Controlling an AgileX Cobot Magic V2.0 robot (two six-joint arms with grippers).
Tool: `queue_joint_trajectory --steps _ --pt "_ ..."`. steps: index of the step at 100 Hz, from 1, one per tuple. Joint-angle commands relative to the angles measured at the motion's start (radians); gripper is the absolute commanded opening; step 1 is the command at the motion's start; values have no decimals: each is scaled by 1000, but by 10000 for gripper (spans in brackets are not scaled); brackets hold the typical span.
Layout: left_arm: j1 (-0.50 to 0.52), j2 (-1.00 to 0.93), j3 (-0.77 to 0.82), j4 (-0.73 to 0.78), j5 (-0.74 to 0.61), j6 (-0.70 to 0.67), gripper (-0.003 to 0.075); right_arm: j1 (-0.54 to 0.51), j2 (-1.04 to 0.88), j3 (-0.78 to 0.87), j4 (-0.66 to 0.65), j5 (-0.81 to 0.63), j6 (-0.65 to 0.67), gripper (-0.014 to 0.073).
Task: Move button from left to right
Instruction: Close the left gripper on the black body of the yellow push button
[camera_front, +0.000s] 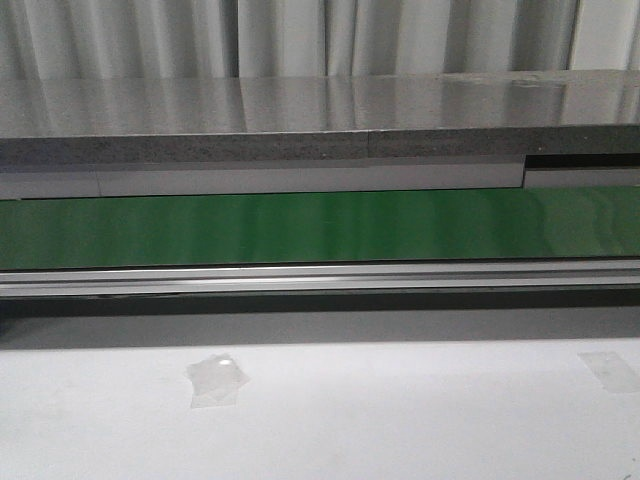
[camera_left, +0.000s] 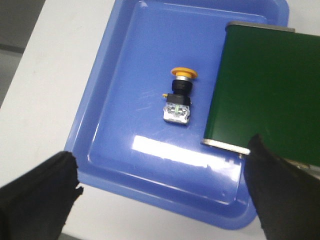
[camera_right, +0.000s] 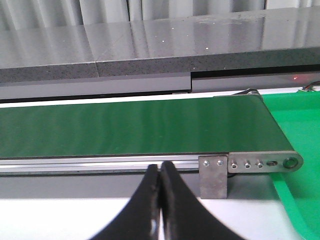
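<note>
Left wrist view: the left gripper (camera_left: 160, 200) is being held wide open above a blue tray (camera_left: 120, 90), its two black fingers (camera_left: 37, 195) being seen well apart at either side. The button (camera_left: 179, 97) is lying on its side near the middle of the tray floor, yellow cap pointing away from the fingers, with bare blue floor being left open all around it. One end of the green conveyor belt (camera_left: 265, 90) is overlapping the tray's edge, just beside the button but apart from it. No readable writing is being shown. In the right wrist view, the right gripper (camera_right: 160, 200) is being held closed, fingertips touching, before the belt's metal rail (camera_right: 100, 162), with a green tray (camera_right: 295, 120) lying beside the belt's end.
</note>
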Motion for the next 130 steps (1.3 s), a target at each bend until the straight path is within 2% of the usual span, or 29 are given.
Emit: queue_joint_trajectory --steps 1,22,61,130 --pt "34 52 -60 -32 -93 18 640 0 -19 -15 -12 -88 -2 -68" --pt "84 248 -125 -91 -165 53 640 0 -19 -15 -12 -88 -2 -68" --pt "84 498 -198 -101 -238 72 640 0 -19 -15 -12 -88 -2 -68" --pt "84 689 -277 -123 -243 76 640 0 -19 -15 -12 -88 -2 -68"
